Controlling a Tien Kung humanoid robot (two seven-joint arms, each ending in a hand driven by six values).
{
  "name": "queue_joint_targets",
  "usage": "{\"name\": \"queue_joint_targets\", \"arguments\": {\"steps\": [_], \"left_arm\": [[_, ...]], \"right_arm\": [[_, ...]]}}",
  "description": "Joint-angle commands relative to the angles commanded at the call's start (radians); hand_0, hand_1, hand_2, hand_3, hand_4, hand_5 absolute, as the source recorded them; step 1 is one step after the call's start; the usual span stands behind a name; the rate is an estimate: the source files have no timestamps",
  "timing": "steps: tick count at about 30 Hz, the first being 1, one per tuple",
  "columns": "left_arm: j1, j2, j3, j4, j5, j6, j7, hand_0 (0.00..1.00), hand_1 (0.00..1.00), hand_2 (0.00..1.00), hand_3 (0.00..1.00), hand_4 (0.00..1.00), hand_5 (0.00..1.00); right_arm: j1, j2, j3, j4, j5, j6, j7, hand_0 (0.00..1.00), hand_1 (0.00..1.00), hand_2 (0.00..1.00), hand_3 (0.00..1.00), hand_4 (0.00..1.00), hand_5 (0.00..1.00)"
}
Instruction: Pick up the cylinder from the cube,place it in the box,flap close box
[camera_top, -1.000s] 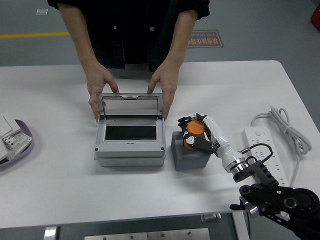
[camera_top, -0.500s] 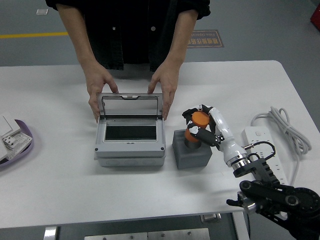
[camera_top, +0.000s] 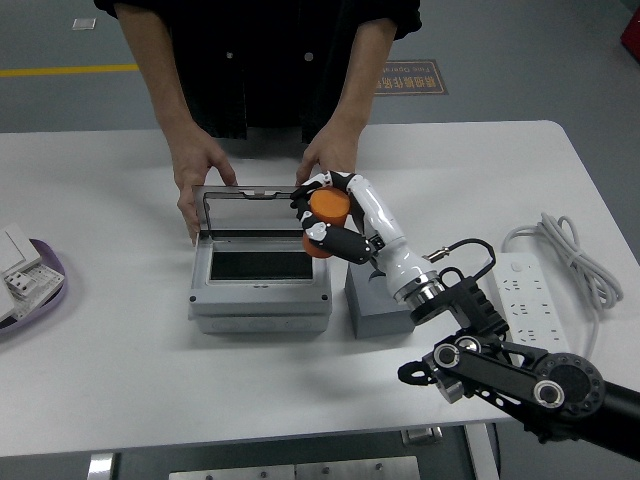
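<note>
- Near the middle of the frame, the right robot hand is closed around the orange cylinder, with fingers curled over its round sides.
- That cylinder is up in the air, off the grey cube, and it hangs over the right end of the open box.
- It looks small, hard and light, so I think one hand can carry it easily.
- Its sides look smooth, so it might slip; holding it around the middle, as now, seems best.
- At the top of the frame, a person's two hands rest on the box lid, which stands up at the back.
- Next, I think the cylinder needs to go down into the dark opening of the box.
- The white desk also has a power strip at the right.
- No left robot hand shows.
</note>
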Motion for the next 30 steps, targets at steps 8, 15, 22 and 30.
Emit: {"name": "queue_joint_targets", "arguments": {"steps": [8,15,22,30], "left_arm": [[0.001,0.008,-0.022,0.001,0.024,-0.006,0.011,0.508,0.56,0.563,0.591,0.706,0.297],[-0.001,0.011,-0.029,0.001,0.034,-0.009,0.016,0.507,0.56,0.564,0.591,0.711,0.302],[0.0,0.02,-0.03,0.002,0.035,-0.007,0.014,0.507,0.56,0.564,0.591,0.71,0.305],[-0.003,0.024,-0.027,0.002,0.032,-0.006,0.013,0.506,0.56,0.565,0.592,0.713,0.307]], "right_arm": [[0.109,0.09,-0.076,-0.035,-0.231,0.033,-0.271,0.026,0.192,0.4,0.331,0.002,0.002],[0.166,0.138,-0.137,-0.102,-0.479,0.136,-0.508,0.007,0.187,0.421,0.36,0.002,0.002],[0.168,0.16,-0.161,-0.162,-0.641,0.149,-0.613,0.048,0.231,0.472,0.433,0.107,0.002],[0.185,0.171,-0.178,-0.181,-0.651,0.103,-0.575,0.264,0.41,0.499,0.488,0.335,0.002]]}}
